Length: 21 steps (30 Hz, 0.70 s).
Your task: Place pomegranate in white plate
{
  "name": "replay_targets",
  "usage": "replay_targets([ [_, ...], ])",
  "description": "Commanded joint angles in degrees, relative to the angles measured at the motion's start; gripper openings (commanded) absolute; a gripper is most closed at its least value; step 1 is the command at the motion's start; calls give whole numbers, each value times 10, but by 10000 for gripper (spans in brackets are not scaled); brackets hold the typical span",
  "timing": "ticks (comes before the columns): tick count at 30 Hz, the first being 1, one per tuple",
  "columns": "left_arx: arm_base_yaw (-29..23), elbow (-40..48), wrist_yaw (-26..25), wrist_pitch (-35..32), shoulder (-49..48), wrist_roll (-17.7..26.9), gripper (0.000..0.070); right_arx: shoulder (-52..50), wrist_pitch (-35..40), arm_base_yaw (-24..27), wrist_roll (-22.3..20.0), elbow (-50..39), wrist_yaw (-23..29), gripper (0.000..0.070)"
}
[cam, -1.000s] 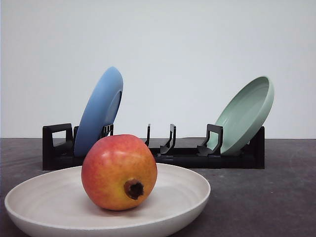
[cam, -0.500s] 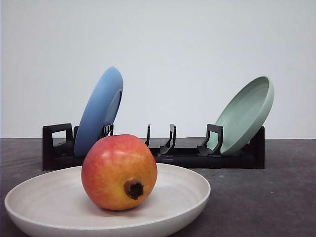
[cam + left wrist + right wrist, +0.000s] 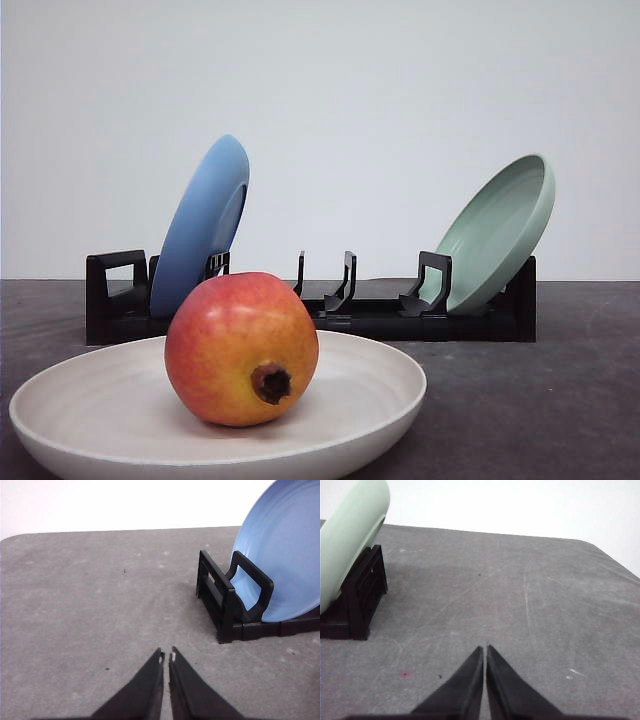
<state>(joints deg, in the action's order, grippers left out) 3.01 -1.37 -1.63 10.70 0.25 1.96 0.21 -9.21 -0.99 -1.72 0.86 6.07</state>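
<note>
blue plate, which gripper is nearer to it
Left. The left gripper has the blue plate standing in the rack close ahead; the right gripper has the pale green plate off to its left instead.

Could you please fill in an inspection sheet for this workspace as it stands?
Surface: dark grey table, faint scratches, bare around both grippers.
Job's things: pomegranate rests inside the white plate, crown nub facing the camera.
Clutter: black dish rack behind, holding a blue plate at its left end and a pale green plate at its right, both leaning.
Grippers: left gripper and right gripper both shut, holding nothing, above bare table.
Cables: nothing seen.
Surroundings: plain white wall.
</note>
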Motion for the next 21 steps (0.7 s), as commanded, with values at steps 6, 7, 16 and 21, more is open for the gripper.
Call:
replay_targets([
  [6,0,7,1,0,-1,6,0,0,2,1,2,-2,0,3],
  [7,0,7,1,0,-1,6,0,0,2,1,2,-2,0,3],
  [16,0,7,1,0,-1,5,0,0,2,1,2,-2,0,3],
  [21,0,7,1,0,-1,6,0,0,2,1,2,-2,0,3],
])
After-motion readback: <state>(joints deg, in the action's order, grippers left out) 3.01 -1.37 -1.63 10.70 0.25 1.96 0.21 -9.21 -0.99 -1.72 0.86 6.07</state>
